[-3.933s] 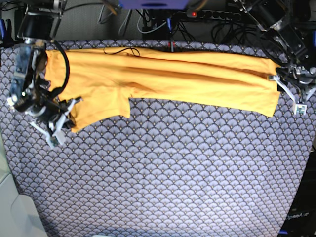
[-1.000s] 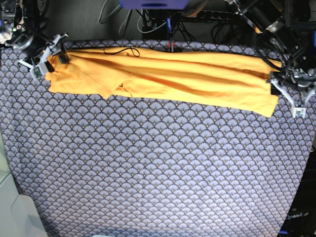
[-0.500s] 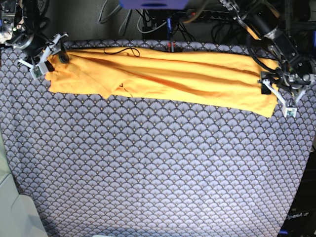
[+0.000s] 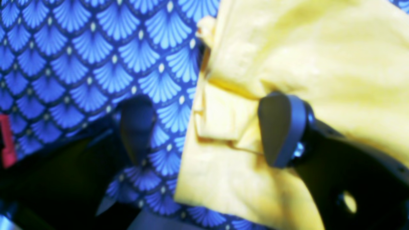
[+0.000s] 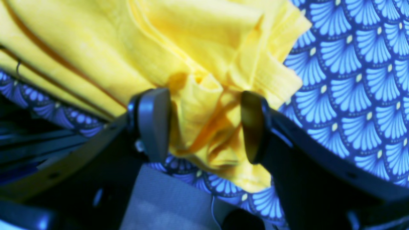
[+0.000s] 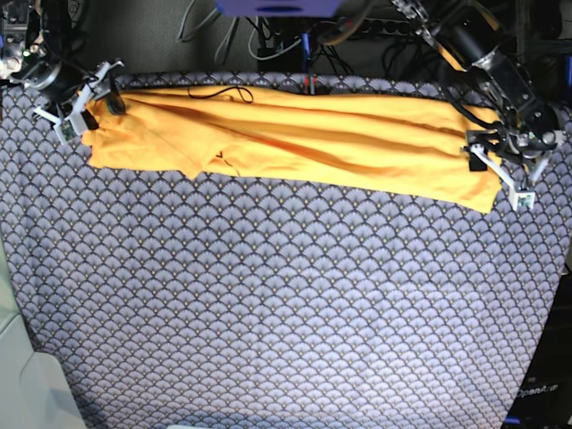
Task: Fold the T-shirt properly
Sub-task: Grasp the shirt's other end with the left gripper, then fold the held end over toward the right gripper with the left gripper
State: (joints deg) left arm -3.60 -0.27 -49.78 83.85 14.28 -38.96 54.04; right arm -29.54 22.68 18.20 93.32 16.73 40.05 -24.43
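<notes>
Where base view blurs, right gripper [image 5: 204,126] straddling bunched T-shirt [image 5: 198,60], unclamped

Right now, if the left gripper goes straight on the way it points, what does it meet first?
Most likely the T-shirt: the left gripper is open with the shirt's folded edge between its fingers. Depth is unclear.
</notes>
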